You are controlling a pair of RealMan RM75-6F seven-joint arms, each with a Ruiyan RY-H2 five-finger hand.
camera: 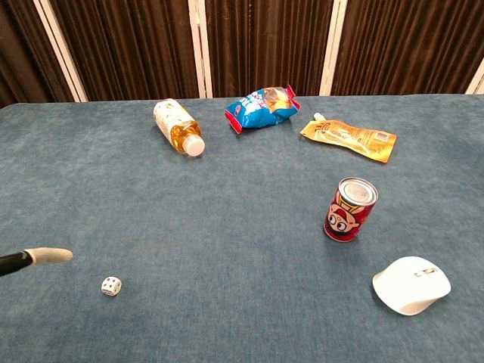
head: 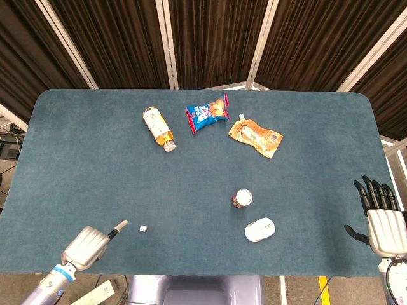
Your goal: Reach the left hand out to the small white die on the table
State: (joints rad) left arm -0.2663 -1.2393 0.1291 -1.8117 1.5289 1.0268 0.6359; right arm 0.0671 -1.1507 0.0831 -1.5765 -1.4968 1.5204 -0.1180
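The small white die (head: 143, 228) (camera: 111, 286) lies near the table's front edge, left of centre. My left hand (head: 89, 245) is over the front left of the table, its back facing up. One dark finger with a pale tip (head: 118, 227) (camera: 47, 255) points at the die and stops a short way to its left, not touching it. The left hand holds nothing; its other fingers are hidden under it. My right hand (head: 381, 219) hangs over the table's right end, fingers spread and empty.
A red can (head: 241, 199) (camera: 350, 209) stands right of centre, with a white computer mouse (head: 260, 229) (camera: 411, 284) in front of it. At the back lie a drink bottle (head: 158, 128), a blue snack bag (head: 207, 113) and an orange pouch (head: 255, 136).
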